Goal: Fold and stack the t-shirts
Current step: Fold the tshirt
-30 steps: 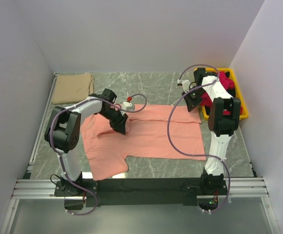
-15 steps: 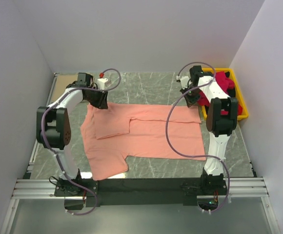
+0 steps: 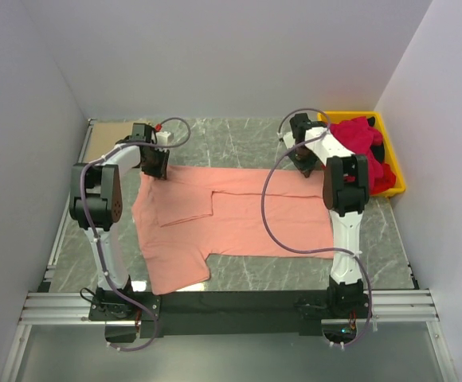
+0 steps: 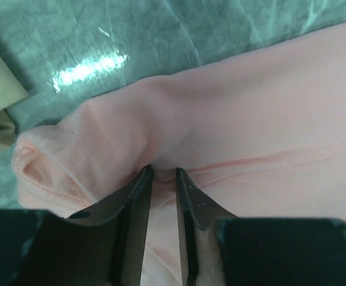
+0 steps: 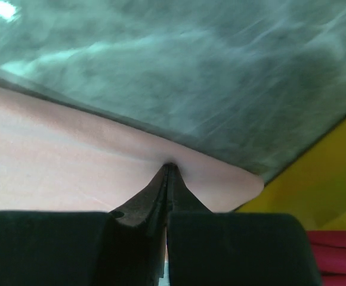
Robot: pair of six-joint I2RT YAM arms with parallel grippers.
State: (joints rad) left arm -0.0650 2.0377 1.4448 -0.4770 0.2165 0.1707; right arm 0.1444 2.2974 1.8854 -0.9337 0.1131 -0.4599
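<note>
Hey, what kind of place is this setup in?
Probably a robotics lab test cell, not a home: plain white walls box in a marble-patterned table, and two arms are bolted to a metal rail, working on a salmon-pink t-shirt.

Even, bright overhead light fills the top view, with soft shadows beneath the arms. In the left wrist view, white glare streaks the glossy grey-green marble tabletop (image 4: 89, 65). The right wrist view is motion-blurred; near black fingers (image 5: 71, 247) are out of focus.
</note>
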